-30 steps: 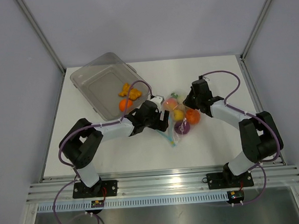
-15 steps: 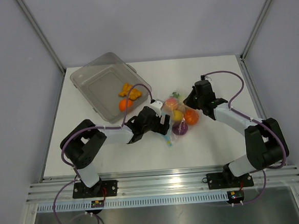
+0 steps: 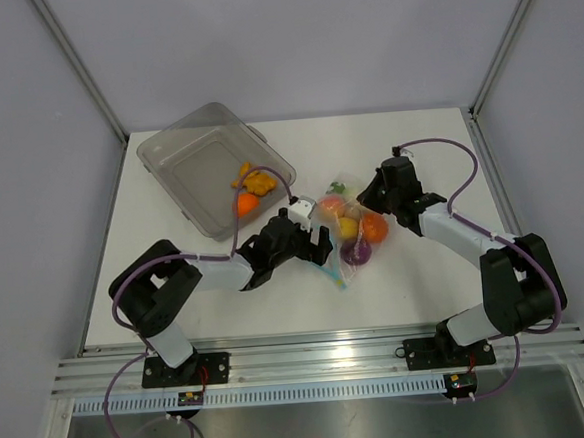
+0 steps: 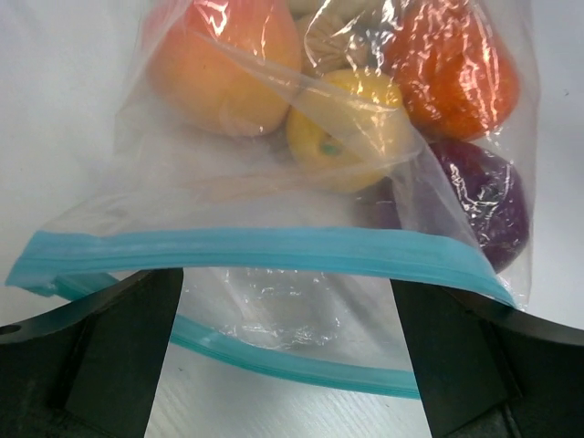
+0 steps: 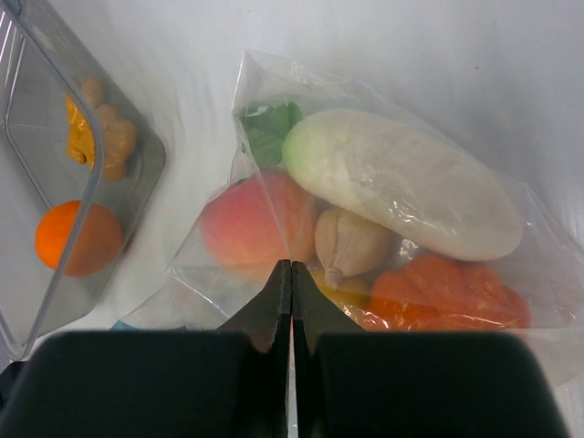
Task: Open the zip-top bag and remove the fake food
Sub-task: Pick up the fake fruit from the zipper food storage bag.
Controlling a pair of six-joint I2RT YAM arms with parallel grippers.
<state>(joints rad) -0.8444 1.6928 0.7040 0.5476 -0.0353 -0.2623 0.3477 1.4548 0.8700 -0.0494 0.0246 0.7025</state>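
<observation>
The zip-top bag (image 3: 345, 231) lies just right of the middle of the white table (image 3: 427, 280), its light-blue zip strip (image 4: 265, 251) at the 7 o'clock end. The strip's two halves stand parted, so the mouth gapes. Inside is the fake food: a peach (image 4: 224, 68), a yellow fruit (image 4: 347, 128), an orange piece (image 4: 452, 68) and a purple one (image 4: 488, 196), with a white radish (image 5: 401, 182) and a garlic bulb (image 5: 351, 242) toward the closed end.

The left gripper (image 3: 321, 247) sits at the bag's 8 o'clock, jaws spread wide either side of the open mouth and holding nothing. The right gripper (image 3: 368, 204), at 2 o'clock, has its jaws pressed together with the tips against the film over the peach; whether plastic is pinched between them cannot be told.

At 10 o'clock from the bag, a clear rigid tub (image 3: 194, 176) holds an orange fruit (image 3: 246, 204) and a knobbly yellow-orange piece (image 3: 257, 179).
</observation>
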